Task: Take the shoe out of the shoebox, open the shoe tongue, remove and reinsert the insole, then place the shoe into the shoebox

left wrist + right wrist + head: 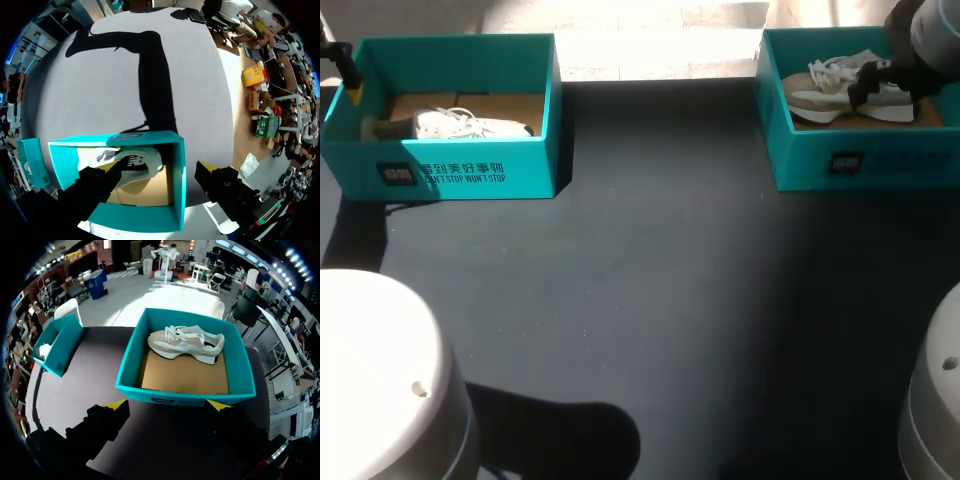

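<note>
Two teal shoeboxes stand at the table's far edge. In the left box (460, 175) lies a white shoe (470, 125). The right box (860, 165) holds a beige and white shoe (840, 95). My left gripper (350, 80) hangs open over the left box's left end. In the left wrist view one finger (100, 185) hovers above the box (145, 220), over the shoe (137, 165), and the other (220, 182) is outside its wall. My right gripper (167, 405) is open above the right box (185, 397), holding nothing, with the shoe (187, 342) ahead of it.
The dark tabletop (650, 300) stretches between and in front of the boxes. My arms' pale bases rise at the near left (380, 390) and near right (935, 400) corners. The left box (57, 347) also shows beside the right gripper.
</note>
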Tool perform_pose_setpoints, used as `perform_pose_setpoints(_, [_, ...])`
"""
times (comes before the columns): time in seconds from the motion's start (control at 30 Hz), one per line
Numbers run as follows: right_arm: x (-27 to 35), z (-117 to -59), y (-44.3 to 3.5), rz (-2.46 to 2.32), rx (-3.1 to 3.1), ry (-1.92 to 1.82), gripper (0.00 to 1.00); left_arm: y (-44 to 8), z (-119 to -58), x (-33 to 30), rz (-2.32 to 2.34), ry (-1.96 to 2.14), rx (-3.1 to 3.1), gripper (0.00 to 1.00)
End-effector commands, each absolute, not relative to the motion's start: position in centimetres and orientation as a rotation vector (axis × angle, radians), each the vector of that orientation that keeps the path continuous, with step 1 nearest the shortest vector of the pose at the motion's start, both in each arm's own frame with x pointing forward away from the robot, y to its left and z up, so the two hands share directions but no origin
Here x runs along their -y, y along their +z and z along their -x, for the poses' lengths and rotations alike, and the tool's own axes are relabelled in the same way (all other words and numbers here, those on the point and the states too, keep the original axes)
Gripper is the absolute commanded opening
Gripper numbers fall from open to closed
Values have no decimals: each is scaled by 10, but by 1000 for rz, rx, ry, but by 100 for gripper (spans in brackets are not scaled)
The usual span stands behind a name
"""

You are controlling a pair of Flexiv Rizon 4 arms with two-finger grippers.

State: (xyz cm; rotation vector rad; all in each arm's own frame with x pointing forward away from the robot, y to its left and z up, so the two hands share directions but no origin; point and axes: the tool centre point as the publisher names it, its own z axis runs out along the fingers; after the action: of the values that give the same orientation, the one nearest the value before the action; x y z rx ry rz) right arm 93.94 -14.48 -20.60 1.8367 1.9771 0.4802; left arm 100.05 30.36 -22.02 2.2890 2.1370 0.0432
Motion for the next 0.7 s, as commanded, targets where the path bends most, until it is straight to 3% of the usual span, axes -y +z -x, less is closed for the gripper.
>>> perform_pose_setpoints(0.03, [149,-983,-204,-2420,-1115,145,100,-220,-1000,-304,-2289,49,-2136,100])
perform_pose_setpoints(0.6, [151,-987,-202,-2427,-1109,121,100,-220,-1000,-304,-2289,49,-2136,100])
perform_pose_setpoints(0.7, [160,-1012,-206,-2421,-1136,146,100,-220,-1000,-304,-2289,49,-2136,100])
